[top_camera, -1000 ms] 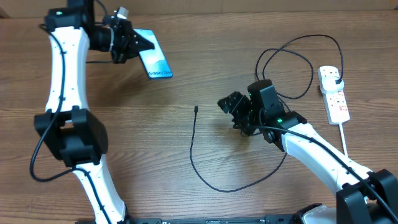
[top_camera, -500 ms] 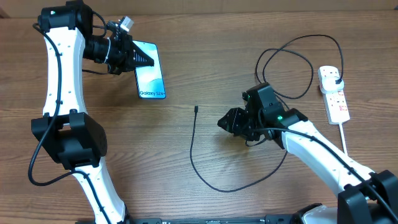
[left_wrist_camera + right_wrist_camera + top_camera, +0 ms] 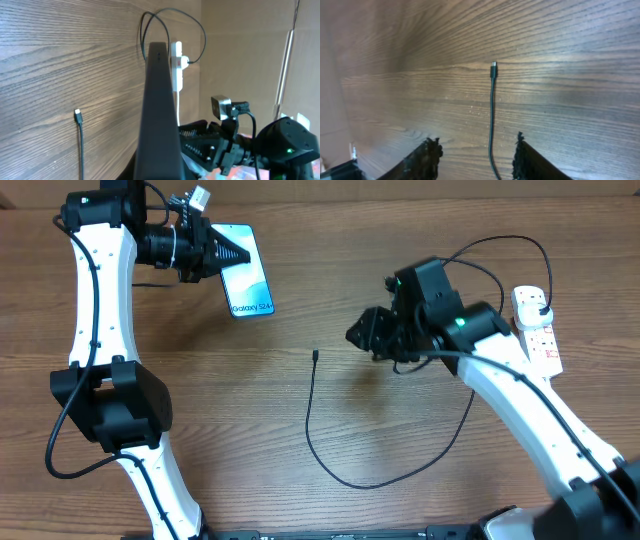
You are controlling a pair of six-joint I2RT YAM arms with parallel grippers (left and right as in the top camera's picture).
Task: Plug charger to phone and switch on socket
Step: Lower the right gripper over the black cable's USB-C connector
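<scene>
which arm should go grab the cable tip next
Right. The right fingers are open and empty, hanging close to the cable tip, while the left fingers are shut on the phone.

In the overhead view the left gripper covers the upper left end of the phone, so its grip on the case is hidden. The charger passes beneath the right arm at the right of the frame, and its plug at the socket is too small to make out. From the left wrist the phone shows only a dark edge, its lower end cut off by the bottom edge, and it hides part of the socket. In the right wrist view only the tips of the right gripper fingers show along the bottom edge, where the charger runs out of frame.
</scene>
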